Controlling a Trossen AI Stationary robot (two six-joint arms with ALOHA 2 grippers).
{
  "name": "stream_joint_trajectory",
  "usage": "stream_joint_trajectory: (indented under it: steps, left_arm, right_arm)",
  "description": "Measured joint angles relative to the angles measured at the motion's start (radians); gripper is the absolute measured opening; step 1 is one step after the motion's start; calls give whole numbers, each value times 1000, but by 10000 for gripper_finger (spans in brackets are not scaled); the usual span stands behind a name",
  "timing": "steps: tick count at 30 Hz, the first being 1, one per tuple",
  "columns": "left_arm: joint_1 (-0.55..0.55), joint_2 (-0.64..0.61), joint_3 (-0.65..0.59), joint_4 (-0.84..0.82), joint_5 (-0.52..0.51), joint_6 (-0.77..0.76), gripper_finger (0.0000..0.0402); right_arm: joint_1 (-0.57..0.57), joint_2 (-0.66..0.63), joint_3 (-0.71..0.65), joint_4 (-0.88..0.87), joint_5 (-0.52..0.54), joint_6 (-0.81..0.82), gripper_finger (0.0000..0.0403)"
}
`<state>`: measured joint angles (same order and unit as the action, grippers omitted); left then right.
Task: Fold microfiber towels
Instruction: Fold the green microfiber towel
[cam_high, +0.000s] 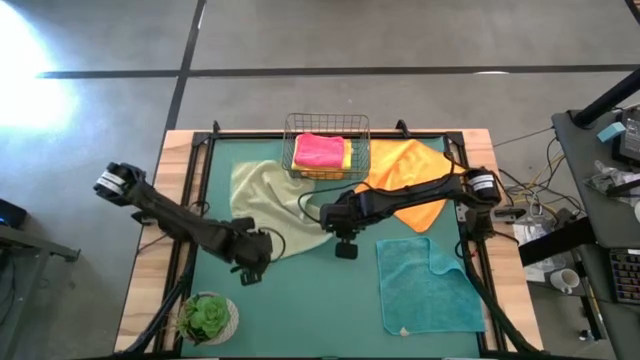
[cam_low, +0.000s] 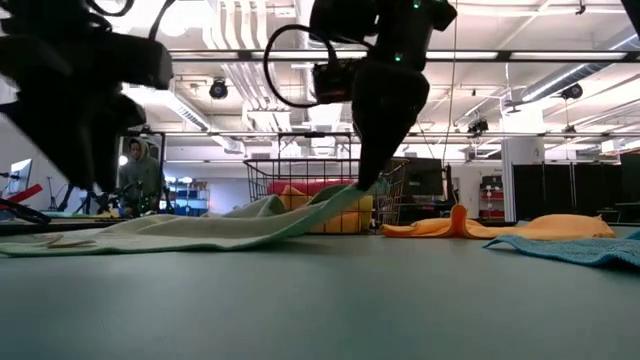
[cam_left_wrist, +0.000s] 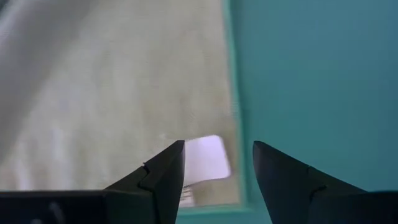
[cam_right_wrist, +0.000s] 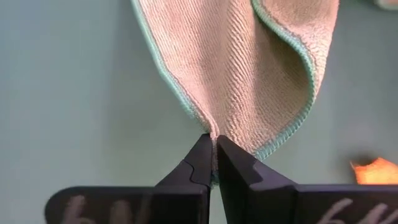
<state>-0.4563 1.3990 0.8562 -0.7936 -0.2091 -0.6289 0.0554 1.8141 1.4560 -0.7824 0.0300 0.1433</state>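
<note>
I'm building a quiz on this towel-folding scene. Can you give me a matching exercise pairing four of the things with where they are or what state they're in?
Things:
1. sage towel
2. pink towel
3. teal towel
4. left end effector

States:
A. flat near the table's front right
B. open above a towel's corner
C. edge pinched by the shut right end effector
D. folded in the wire basket

Pairs: 1-C, 2-D, 3-A, 4-B

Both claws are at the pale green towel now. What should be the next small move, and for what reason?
Probably the left claw should close on the corner of the sage towel below it. Its fingers stand open over the towel's edge beside a white tag, while the right claw is already shut on another corner and lifts it off the mat. Both corners are needed to fold.
</note>
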Motion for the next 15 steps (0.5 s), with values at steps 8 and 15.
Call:
stream_joint_trajectory:
  steps: [8, 15]
  left_arm:
    - [-110, 125, 1, 34, 3, -73, 173]
    - [-118, 185, 3, 129, -39, -72, 173]
  right_arm:
    - [1, -8, 1, 5, -1, -24, 9]
    - [1, -8, 1, 6, -3, -37, 9]
